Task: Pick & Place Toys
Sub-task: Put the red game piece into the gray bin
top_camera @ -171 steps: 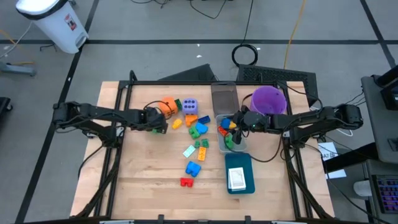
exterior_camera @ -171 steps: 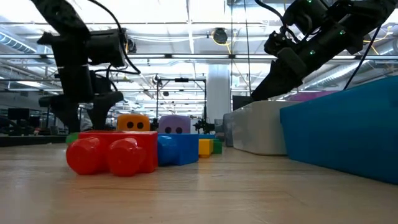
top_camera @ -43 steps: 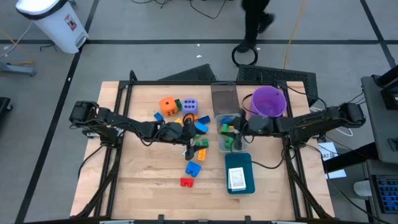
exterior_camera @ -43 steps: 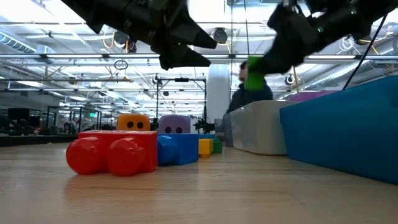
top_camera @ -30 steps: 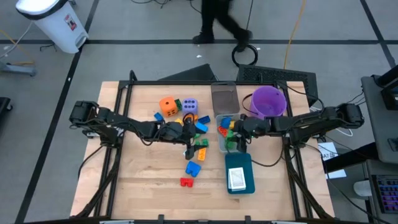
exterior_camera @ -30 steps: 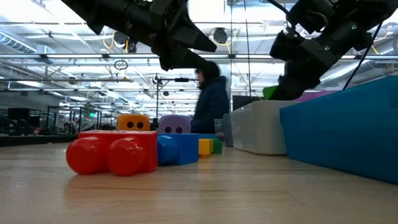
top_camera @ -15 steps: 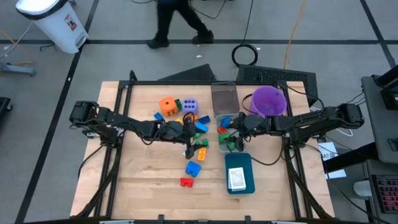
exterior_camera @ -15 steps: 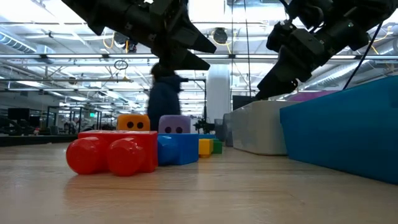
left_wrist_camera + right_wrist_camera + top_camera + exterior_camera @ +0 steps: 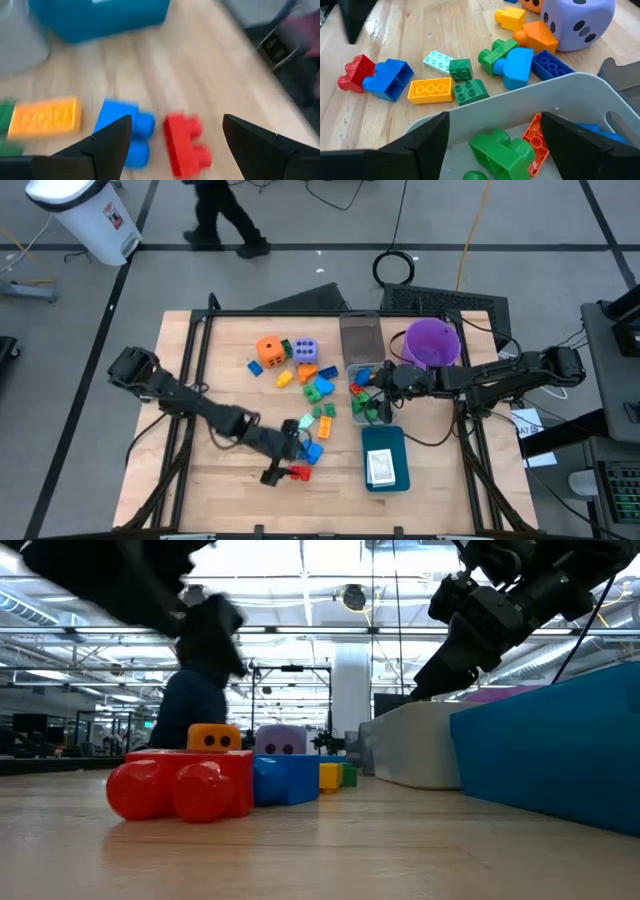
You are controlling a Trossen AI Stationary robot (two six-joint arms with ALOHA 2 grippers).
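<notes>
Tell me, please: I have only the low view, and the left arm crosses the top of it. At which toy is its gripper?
Observer: The left gripper is open and aimed at the red block, which lies beside a blue block.
Operator: Does the right gripper hold anything?
Observer: No. The right gripper is open and empty over the clear bin, where a green block lies.
Operator: What is inside the teal tray?
Observer: A white card lies in the teal tray.
</notes>
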